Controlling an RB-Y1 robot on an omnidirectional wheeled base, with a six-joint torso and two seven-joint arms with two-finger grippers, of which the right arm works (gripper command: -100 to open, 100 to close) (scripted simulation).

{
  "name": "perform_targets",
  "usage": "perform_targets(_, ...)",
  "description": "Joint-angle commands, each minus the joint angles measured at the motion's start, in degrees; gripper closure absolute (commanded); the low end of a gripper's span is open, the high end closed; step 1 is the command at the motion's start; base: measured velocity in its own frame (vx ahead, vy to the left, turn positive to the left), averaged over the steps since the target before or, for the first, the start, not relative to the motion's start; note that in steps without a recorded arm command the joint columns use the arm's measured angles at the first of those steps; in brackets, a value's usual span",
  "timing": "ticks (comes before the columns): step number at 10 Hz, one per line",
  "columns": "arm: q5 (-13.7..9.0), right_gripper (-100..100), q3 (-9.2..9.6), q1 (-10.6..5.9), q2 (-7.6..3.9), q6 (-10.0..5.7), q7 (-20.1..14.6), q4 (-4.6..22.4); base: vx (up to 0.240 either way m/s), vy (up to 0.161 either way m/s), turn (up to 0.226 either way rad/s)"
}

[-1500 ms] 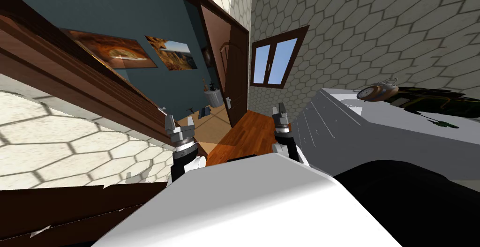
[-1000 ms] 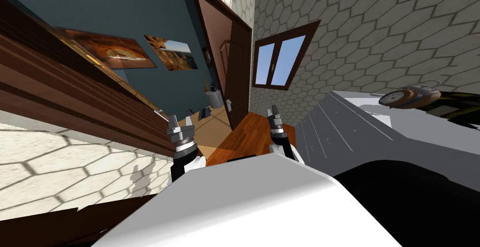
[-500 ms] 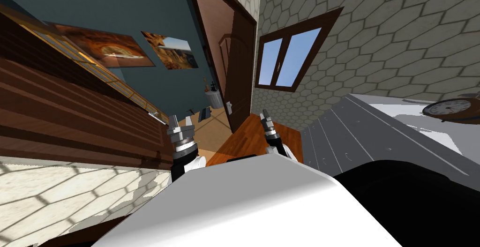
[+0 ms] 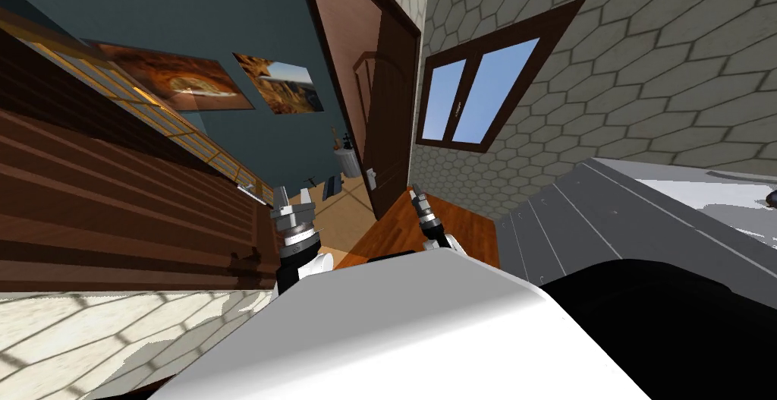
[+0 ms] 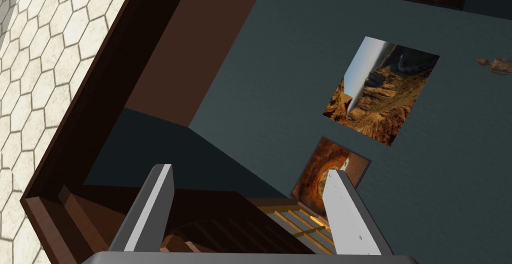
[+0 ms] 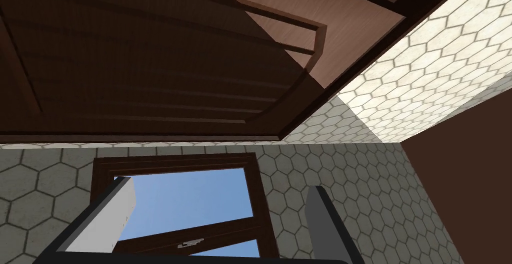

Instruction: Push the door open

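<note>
Both of our grippers are held out low in front of us, and both are empty. The left gripper [image 4: 293, 204] has its two fingers spread wide with nothing between them, beside the dark wooden slats [image 4: 114, 198] on our left. The right gripper [image 4: 414, 193] is likewise spread and holds nothing. It is the one nearer the door.

Under the right gripper lies a strip of wooden floor [image 4: 440, 228]. On our right stands a grey chest of drawers [image 4: 607, 213]. Its drawers are all shut, so we cannot say what they hold.

Just beyond the right gripper stands the door [image 4: 388, 107], dark brown and panelled, with its handle [image 4: 370, 177] on the free edge. It is already swung part way into the room behind. Through the gap we see a teal wall [image 4: 250, 8] and pictures [image 4: 277, 84]. In the right wrist view the door's panelled face [image 6: 150, 65] lies ahead of the fingers, near them but apart as far as we can tell.

We judge that we are in the approach, since no finger touches the door yet. The next move calls for bringing the right gripper onto the door's face near the handle, far from the hinges. It should then press steadily so the thin fingers do not slip off the edge.

Past the doorway, a small grey bin [image 4: 349, 162] has a few dark things sticking out of it, too small to name. To the right of the door, a window [image 4: 474, 92] is set in the honeycomb wall.
</note>
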Motion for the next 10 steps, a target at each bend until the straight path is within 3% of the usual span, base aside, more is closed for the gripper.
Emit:
perform_targets(1,1.4,-100,2.05,0.52,-0.72,0.5,-1.9,1.1,0.189,-0.075,0.072)
perform_targets(10,8.6,-100,11.63,-0.72,-1.89,3.43,-9.0,9.1,0.166,-0.058,0.057)
